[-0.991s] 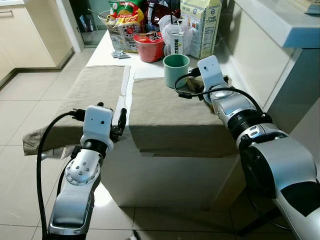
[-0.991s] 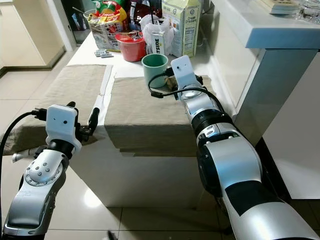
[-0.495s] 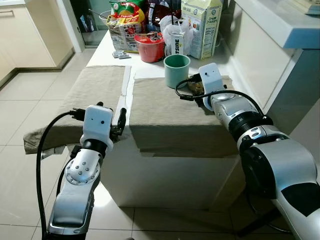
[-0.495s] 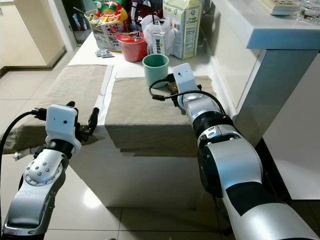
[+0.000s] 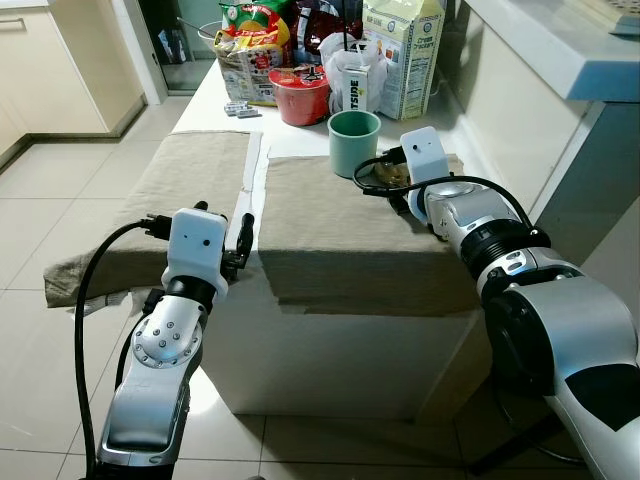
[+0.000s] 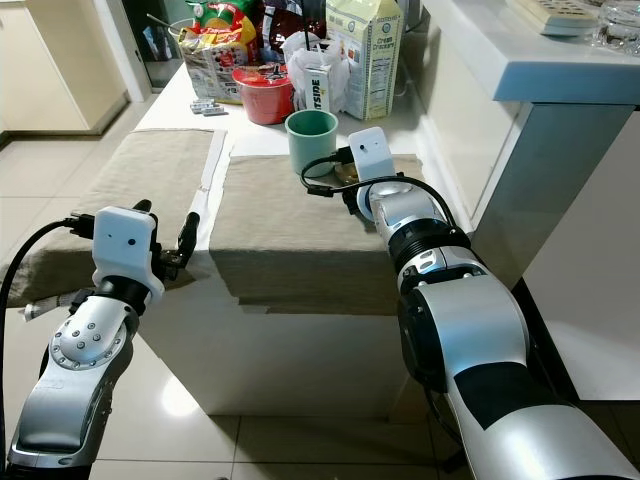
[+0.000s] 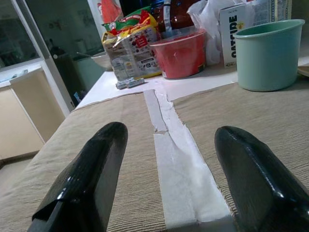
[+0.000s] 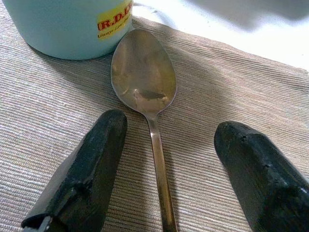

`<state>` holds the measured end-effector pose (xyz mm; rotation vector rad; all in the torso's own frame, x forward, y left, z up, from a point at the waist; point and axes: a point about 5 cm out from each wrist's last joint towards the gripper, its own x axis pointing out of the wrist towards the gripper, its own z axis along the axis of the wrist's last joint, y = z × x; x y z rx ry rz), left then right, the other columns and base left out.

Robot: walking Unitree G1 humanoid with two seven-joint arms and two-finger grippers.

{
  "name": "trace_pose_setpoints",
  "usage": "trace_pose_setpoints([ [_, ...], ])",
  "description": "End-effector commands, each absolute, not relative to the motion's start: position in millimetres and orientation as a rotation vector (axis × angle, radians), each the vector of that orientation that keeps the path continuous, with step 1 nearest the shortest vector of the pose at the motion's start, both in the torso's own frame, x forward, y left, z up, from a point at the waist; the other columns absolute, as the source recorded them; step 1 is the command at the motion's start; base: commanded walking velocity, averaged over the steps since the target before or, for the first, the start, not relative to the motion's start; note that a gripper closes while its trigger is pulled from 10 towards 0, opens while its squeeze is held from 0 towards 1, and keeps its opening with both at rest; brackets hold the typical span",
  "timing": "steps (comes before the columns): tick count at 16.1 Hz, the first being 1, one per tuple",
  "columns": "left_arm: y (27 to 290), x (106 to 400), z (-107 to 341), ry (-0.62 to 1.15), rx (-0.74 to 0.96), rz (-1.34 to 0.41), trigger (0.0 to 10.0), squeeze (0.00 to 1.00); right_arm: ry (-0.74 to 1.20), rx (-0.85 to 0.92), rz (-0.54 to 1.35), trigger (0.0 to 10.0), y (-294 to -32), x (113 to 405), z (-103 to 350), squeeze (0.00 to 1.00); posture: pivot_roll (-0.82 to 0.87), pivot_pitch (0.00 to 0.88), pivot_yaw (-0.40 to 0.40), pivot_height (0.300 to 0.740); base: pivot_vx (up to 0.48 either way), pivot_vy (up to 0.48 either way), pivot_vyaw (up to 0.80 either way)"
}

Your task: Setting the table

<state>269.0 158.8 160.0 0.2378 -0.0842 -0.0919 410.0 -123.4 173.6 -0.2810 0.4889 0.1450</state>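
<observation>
A mint-green mug (image 5: 353, 140) stands at the far edge of the right beige placemat (image 5: 330, 225). Just beside it lies a metal spoon (image 8: 145, 92), bowl toward the mug. My right gripper (image 8: 169, 124) hovers low over the spoon's handle, open, with one finger on each side and not touching it. On the table it sits right of the mug (image 5: 388, 178). My left gripper (image 5: 222, 228) is open at the table's near edge, pointing along the white strip (image 7: 176, 174) between the two placemats. The left placemat (image 5: 190, 180) is bare.
At the table's far end stand a red bowl (image 5: 298, 95), snack bags (image 5: 250, 40), a tall carton (image 5: 403, 50) and a small oat carton (image 5: 352, 85). A white counter (image 5: 560, 45) runs along the right. Tiled floor (image 5: 60, 200) lies to the left.
My right gripper has come down a little toward the spoon beside the mug. The left arm and the mug have stayed put.
</observation>
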Motion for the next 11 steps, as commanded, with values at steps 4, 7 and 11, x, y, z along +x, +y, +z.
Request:
trace_pose_setpoints([
  [4,158.8,271.7,161.7,-0.095,0.243,-0.08,10.0,0.0,0.573,-0.263,0.159,10.0,-125.9,405.1,162.7,0.0,-0.03,0.0,0.025,0.74,0.0,0.0,0.0],
  [7,158.3,271.9,161.8,-0.097,0.239,-0.078,10.0,0.0,0.613,-0.302,0.167,10.0,-127.3,402.7,158.1,0.0,-0.03,0.0,0.023,0.74,0.0,0.0,0.0],
  [11,157.3,271.9,161.1,-0.097,0.236,-0.078,10.0,0.0,0.635,-0.251,0.169,10.0,-126.0,400.8,154.3,0.0,-0.04,0.0,0.02,0.74,0.0,0.0,0.0],
])
